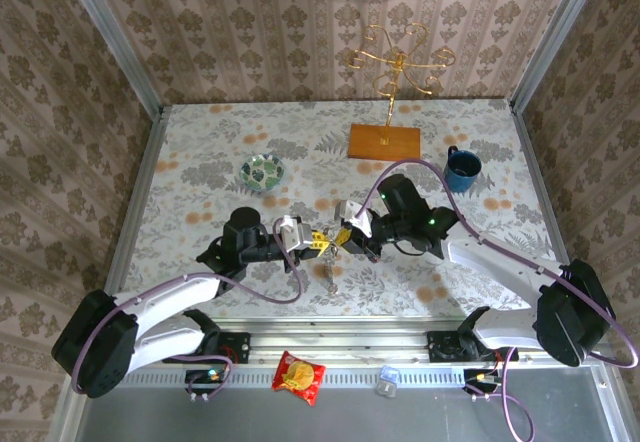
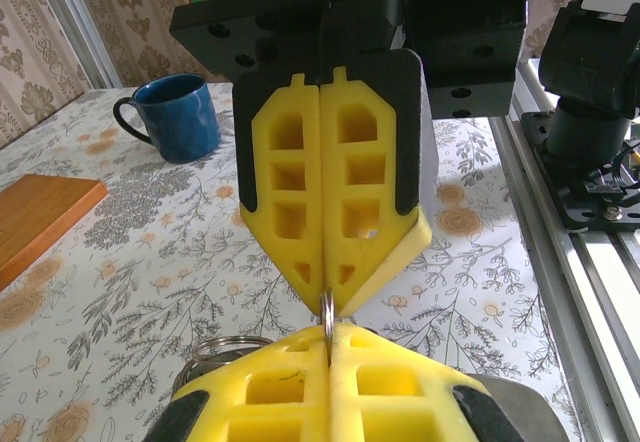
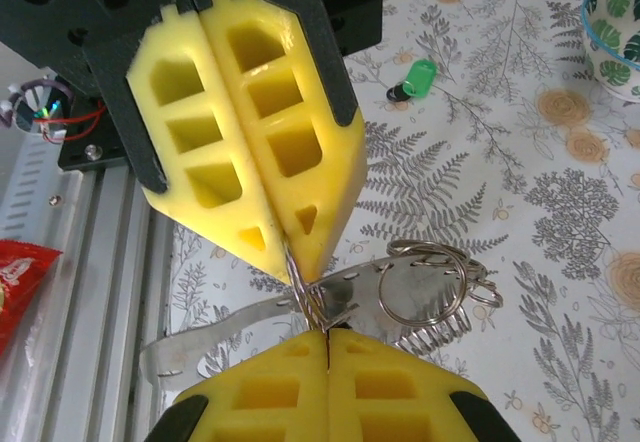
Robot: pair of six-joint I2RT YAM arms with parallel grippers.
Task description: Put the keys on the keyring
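Left pincer (image 3: 284, 239) and right pincer (image 3: 328, 340) meet tip to tip, both clamped on the keyring (image 3: 305, 297) with keys (image 1: 328, 272) dangling, while the green-headed key (image 3: 413, 77) lies loose on the worktop (image 3: 560, 212), seemingly leftward.

Bright, even overhead light; shadows soft, faint. Top view sharp; wrist views wide-angle, close foreground slightly soft.

The counter (image 1: 190, 197) is white with grey ferns and orange blossoms. Far right sits a dark blue mug (image 1: 462, 169); far left, a bowl (image 1: 263, 171) with green leaves on white. The jaws are yellow, the ring (image 2: 327, 310) and keys (image 3: 425, 292) silver-grey, the tag (image 3: 420, 74) bright green, the near packet (image 1: 299, 376) red.
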